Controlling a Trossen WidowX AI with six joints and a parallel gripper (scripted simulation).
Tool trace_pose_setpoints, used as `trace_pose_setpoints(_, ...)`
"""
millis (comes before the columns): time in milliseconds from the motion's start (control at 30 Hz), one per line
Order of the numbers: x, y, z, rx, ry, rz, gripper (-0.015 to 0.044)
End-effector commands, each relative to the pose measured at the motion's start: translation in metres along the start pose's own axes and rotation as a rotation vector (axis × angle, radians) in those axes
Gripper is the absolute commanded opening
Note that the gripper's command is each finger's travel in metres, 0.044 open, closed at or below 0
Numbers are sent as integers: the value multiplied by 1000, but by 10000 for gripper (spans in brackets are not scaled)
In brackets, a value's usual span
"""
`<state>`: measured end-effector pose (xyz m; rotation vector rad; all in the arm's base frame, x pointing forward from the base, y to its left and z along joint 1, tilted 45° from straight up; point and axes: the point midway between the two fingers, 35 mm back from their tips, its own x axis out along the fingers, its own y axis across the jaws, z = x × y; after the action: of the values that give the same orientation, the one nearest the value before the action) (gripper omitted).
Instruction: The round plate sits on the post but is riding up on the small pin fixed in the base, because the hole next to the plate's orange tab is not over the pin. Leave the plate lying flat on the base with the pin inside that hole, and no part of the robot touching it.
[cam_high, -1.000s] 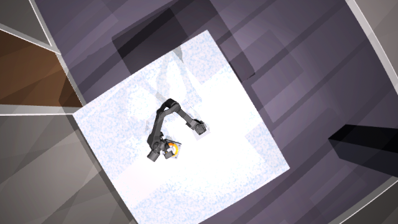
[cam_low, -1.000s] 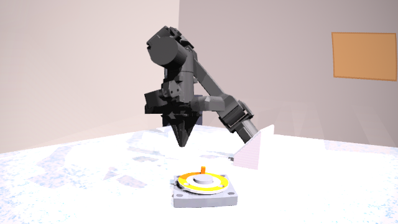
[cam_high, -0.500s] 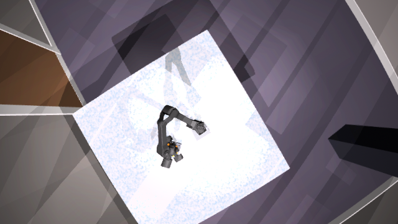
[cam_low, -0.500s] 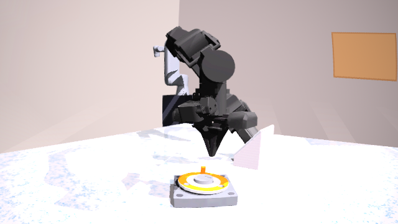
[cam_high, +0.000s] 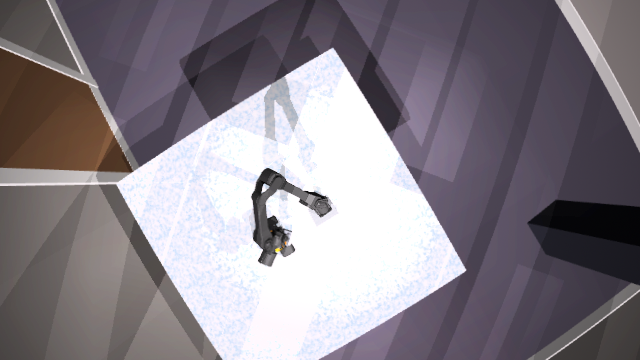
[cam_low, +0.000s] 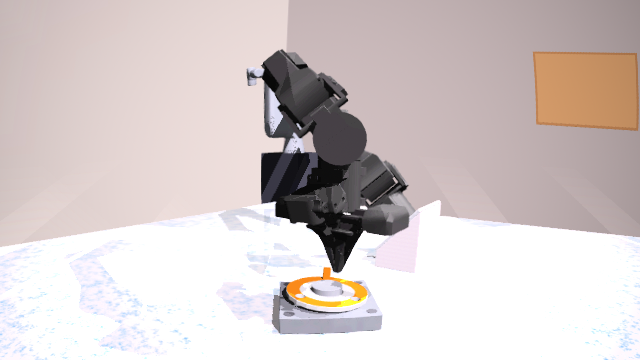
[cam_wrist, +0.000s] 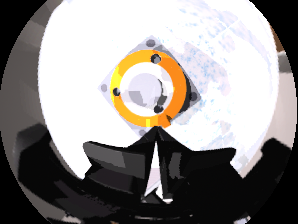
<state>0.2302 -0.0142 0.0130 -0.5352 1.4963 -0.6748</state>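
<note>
Plate (cam_low: 325, 295) on base (cam_low: 327, 320), closed empty tool (cam_low: 339, 265) above orange tab (cam_low: 326, 272)

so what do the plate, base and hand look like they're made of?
Plate: orange ring with a white band, flat even colour, looks like matte plastic or painted metal. Base: plain grey block with corner holes, dull finish, maybe cast or machined metal, could be plastic. Hand: shut, dark charcoal, faceted, faint sheen, likely hard plastic or anodised metal.

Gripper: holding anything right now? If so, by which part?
Nothing is held. The gripper is shut on itself, fingertips together in a point, poised just above the orange tab at the far edge of the round plate; contact with the tab cannot be told.
</note>
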Motion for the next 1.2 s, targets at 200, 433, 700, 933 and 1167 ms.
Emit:
trace_pose_setpoints(200,2,-14,8,0,-5,-3,0)
trace_pose_setpoints(433,2,-21,14,0,-5,-4,0)
trace_pose_setpoints(700,2,-27,22,0,-5,-4,0)
trace_pose_setpoints(933,0,-31,30,0,-6,-4,0)
trace_pose_setpoints(1167,-2,-34,38,1,-6,-4,0)
